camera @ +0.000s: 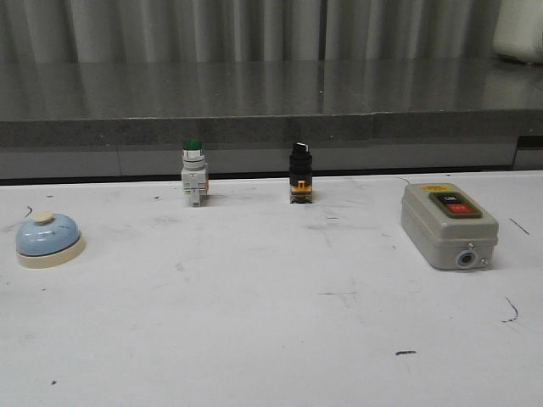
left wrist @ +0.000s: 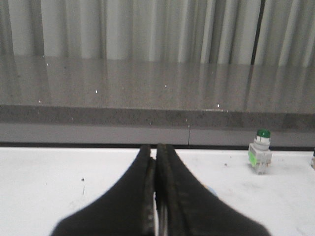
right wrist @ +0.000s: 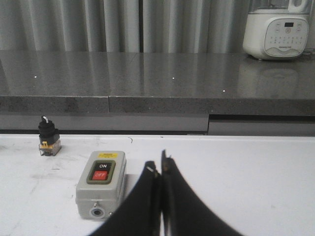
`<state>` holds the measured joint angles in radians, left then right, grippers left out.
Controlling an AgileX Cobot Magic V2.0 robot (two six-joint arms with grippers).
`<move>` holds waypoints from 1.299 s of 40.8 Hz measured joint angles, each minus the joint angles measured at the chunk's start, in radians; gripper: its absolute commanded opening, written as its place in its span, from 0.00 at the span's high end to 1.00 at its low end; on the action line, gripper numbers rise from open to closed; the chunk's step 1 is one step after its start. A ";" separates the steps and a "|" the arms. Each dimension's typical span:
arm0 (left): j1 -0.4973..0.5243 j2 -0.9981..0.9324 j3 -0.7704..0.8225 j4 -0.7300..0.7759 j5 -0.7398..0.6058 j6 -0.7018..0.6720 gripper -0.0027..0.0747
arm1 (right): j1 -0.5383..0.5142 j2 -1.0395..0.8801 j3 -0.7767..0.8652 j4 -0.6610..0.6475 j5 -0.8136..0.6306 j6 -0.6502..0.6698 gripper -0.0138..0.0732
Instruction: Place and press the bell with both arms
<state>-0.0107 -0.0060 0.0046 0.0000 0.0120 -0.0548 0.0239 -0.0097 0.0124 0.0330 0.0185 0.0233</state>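
The light-blue dome bell (camera: 48,239) with a cream base and cream button stands upright on the white table (camera: 254,322) near its left edge. Neither gripper shows in the front view. In the left wrist view my left gripper (left wrist: 154,147) is shut and empty, its black fingers pressed together above the table. A pale blue sliver (left wrist: 211,191) beside one finger may be the bell, otherwise hidden there. In the right wrist view my right gripper (right wrist: 158,164) is shut and empty, just beside the grey switch box (right wrist: 101,183).
A green-capped pushbutton (camera: 193,172) and a black selector switch (camera: 299,172) stand along the table's back edge. The grey switch box (camera: 448,225) sits at the right. A raised grey counter (camera: 271,102) runs behind the table, with a white appliance (right wrist: 278,29) on it.
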 measured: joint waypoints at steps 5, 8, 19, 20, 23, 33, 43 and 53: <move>0.000 0.000 -0.042 0.000 -0.006 0.000 0.99 | 0.000 0.000 -0.091 0.000 0.042 0.000 0.92; 0.000 0.000 -0.111 0.000 0.016 0.000 0.99 | 0.000 0.000 -0.161 -0.009 0.077 0.000 0.92; 0.000 0.126 -0.450 0.000 0.274 0.000 0.99 | 0.000 0.106 -0.422 -0.050 0.286 0.000 0.92; 0.000 0.150 -0.472 0.000 0.307 0.000 0.99 | 0.000 0.122 -0.439 -0.050 0.308 0.000 0.92; 0.000 0.216 -0.545 0.000 0.389 0.000 0.99 | 0.000 0.189 -0.501 -0.050 0.374 0.000 0.92; 0.000 0.389 -0.595 0.000 0.500 0.000 0.99 | 0.000 0.371 -0.569 -0.050 0.479 0.000 0.92; 0.000 0.469 -0.595 0.000 0.507 0.000 0.99 | 0.000 0.478 -0.569 -0.050 0.486 0.000 0.92; 0.000 0.498 -0.595 0.000 0.511 0.000 0.99 | 0.000 0.534 -0.569 -0.050 0.488 0.000 0.92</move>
<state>-0.0107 0.4921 -0.5906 0.0000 0.5230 -0.0548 0.0239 0.5248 -0.5564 -0.0172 0.5063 0.0233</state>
